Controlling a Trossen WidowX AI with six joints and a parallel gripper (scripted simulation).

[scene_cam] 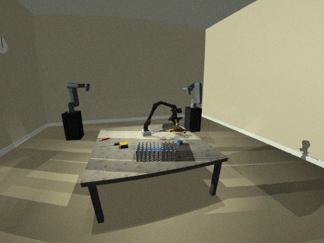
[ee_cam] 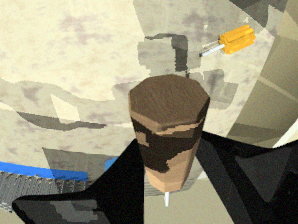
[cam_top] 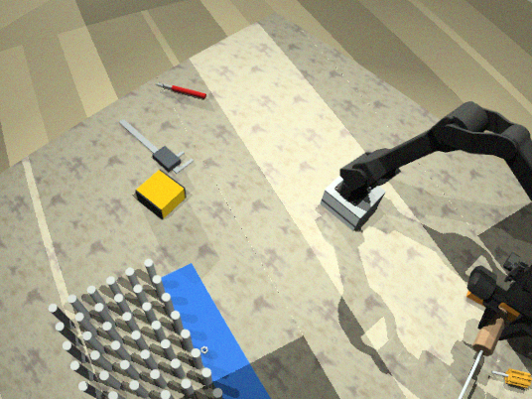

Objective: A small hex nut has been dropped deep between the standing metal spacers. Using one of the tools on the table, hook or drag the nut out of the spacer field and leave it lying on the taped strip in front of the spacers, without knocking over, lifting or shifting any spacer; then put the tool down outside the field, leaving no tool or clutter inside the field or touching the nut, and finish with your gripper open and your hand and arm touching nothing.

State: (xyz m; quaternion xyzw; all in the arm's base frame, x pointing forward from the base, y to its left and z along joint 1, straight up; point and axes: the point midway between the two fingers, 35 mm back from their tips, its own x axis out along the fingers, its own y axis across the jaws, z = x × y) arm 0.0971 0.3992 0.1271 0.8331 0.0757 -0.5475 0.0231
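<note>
The hex nut [cam_top: 204, 349] lies on the blue taped strip [cam_top: 213, 323] [ee_cam: 45, 171], just in front of the front row of spacers. The metal spacers [cam_top: 136, 335] [scene_cam: 155, 154] stand upright in rows. My gripper [cam_top: 492, 328] [scene_cam: 176, 122] [ee_cam: 164, 138] is shut on the wooden handle of a tool, well away from the field at the table's far right side. The tool's thin metal shaft [cam_top: 470, 374] [scene_cam: 181, 126] points down and outward; its tip is cut off in the top view and too small to make out in the exterior view.
A yellow-handled screwdriver [cam_top: 517, 378] [scene_cam: 184, 132] [ee_cam: 237, 40] lies near the held tool. An orange object [scene_cam: 175, 130] lies near the arm. A blue block [scene_cam: 179, 142] is right of the spacers. A yellow block [cam_top: 161, 191], calipers [cam_top: 167, 158] and a red screwdriver [cam_top: 189, 92] lie across the table.
</note>
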